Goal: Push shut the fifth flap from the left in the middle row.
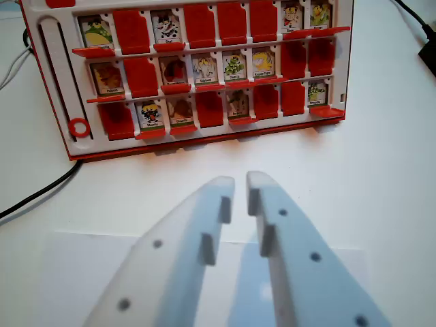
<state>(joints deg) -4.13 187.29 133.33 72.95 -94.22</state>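
Closest to the lens, the claw (240, 184) hangs low over the white desk (381, 177). Its 2 pale fingers are drawn together to a narrow slit and grip nothing.

Beyond it, toward the desk's far edge, stands the red game board (204, 139) with 3 rows of small hinged flaps. Some show a picture card and others only a plain red back.

Counting along the middle row from the wrist view's left, the 5th flap (234, 66) shows a greenish cartoon figure on a pale card with a caption strip too small to read. A red lip runs under it. It sits between 2 other picture flaps, 4th (204, 69) and 6th (263, 63), slightly toward the wrist view's right of the board's centre and almost straight ahead of the fingertips, well apart from them.

The flap is probably thin, light, stiff plastic on a small hinge, so it should swing with very little force. It calls for a nudge, not a grasp, and the closed fingertips would serve as 1 blunt pusher. The best contact is likely the red lip's underside near its free edge, away from the hinge.

The neighbouring flaps are close, so a stray tip could catch one of them. The board looks light, and a hard push may slide it on the smooth desk.
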